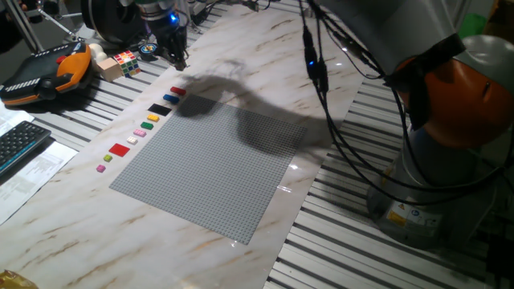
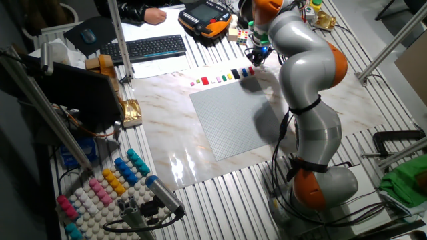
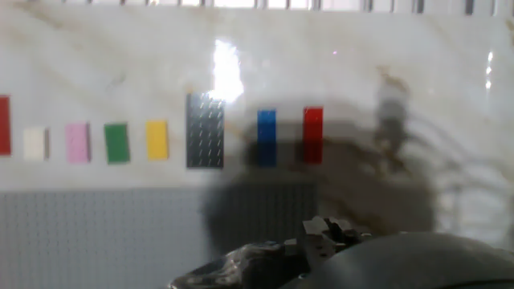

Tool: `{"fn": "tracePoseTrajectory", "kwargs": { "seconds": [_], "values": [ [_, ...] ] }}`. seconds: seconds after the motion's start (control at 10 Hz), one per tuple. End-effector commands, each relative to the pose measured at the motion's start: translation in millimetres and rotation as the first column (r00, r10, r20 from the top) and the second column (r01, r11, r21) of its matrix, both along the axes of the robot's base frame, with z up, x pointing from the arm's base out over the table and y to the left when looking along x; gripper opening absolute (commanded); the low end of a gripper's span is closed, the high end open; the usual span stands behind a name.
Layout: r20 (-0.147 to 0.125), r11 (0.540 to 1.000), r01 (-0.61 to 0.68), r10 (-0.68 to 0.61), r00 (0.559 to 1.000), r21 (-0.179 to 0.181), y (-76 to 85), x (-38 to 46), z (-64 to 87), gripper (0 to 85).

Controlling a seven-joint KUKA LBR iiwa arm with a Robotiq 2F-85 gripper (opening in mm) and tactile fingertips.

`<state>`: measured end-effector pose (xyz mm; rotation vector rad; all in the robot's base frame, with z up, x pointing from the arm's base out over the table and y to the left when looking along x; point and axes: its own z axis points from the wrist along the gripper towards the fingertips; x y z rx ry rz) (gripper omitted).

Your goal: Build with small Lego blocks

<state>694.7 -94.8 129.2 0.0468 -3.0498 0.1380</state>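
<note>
The small Lego blocks lie in a row on the marble table beside the far edge of the grey baseplate (image 1: 217, 164). In the hand view the row runs white (image 3: 34, 143), pink (image 3: 77, 142), green (image 3: 116, 143), yellow (image 3: 157, 139), black (image 3: 205, 130), blue (image 3: 267, 136), red (image 3: 313, 134). My gripper (image 1: 180, 61) hangs just beyond the red end block (image 1: 177, 91), above the table and touching none of them. Its fingers are dark and small here, and the hand view shows only the hand's body. In the other fixed view the gripper (image 2: 255, 57) sits over the row's right end (image 2: 248, 71).
A multicoloured puzzle cube (image 1: 125, 60) and a wooden block (image 1: 108, 69) stand left of the gripper. An orange teach pendant (image 1: 50, 72) and a keyboard (image 1: 20, 144) lie further left. Cables (image 1: 321, 80) hang over the table's right side, by the arm's base (image 2: 313, 180).
</note>
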Motion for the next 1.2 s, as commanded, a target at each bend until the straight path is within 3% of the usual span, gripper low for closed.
{"fn": "tracePoseTrajectory", "kwargs": {
  "seconds": [0.0, 0.1, 0.3, 0.7, 1.1],
  "values": [
    [0.0, 1.0, 0.005, -0.005, 1.0, -0.002, -1.0, 0.4, -4.8, 19.7],
    [0.014, 1.0, 0.015, -0.015, 1.0, -0.001, -1.6, 1.3, -9.3, 25.7],
    [0.068, 1.0, 0.017, -0.018, 0.998, 0.008, -4.8, 3.4, -21.2, 27.0],
    [0.118, 1.0, 0.002, -0.003, 0.993, 0.009, -5.7, 8.0, -41.3, 28.0],
    [0.111, 1.0, -0.01, 0.009, 0.994, 0.01, -9.6, 15.0, -42.1, 29.0]
  ]
}}
